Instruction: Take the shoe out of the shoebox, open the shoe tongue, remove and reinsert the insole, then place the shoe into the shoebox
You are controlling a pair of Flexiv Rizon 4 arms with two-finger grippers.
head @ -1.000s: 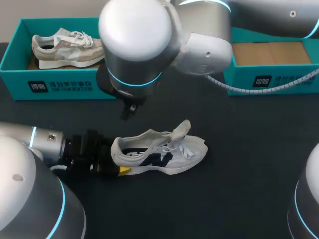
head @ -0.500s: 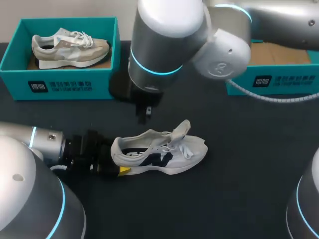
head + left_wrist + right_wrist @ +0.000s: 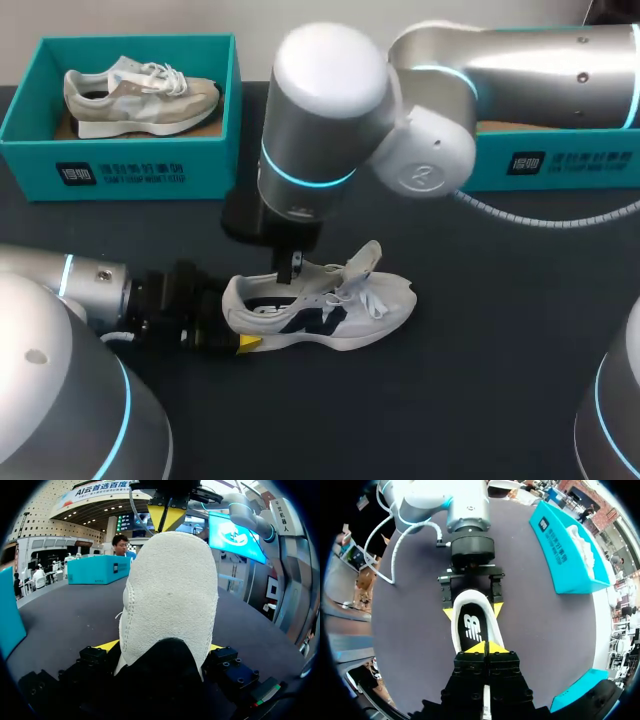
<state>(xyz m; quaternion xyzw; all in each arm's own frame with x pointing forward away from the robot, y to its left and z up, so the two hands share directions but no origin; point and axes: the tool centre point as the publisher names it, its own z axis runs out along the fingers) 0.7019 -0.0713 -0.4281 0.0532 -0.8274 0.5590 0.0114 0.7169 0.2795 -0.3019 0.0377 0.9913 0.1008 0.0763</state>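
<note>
A white shoe (image 3: 345, 305) with a dark side mark lies on the black table, toe to the right and tongue lifted. My left gripper (image 3: 235, 322) holds its heel, one yellow tip on each side of it, as the right wrist view shows (image 3: 472, 611). In the left wrist view the heel (image 3: 170, 595) fills the space between the fingers. My right gripper (image 3: 295, 270) hangs point-down at the shoe's opening, its yellow tips pressed together (image 3: 485, 647) just above the dark insole (image 3: 471, 626), with nothing seen between them.
A teal shoebox (image 3: 120, 175) at the back left holds a second, beige shoe (image 3: 140, 95). Another teal box (image 3: 560, 160) stands at the back right, partly behind my right arm. The white cable (image 3: 520, 215) of that arm trails over the table.
My right arm has swung right and come down, bringing its gripper from beside the left box to the shoe's opening. The left arm and the shoe have stayed put.
</note>
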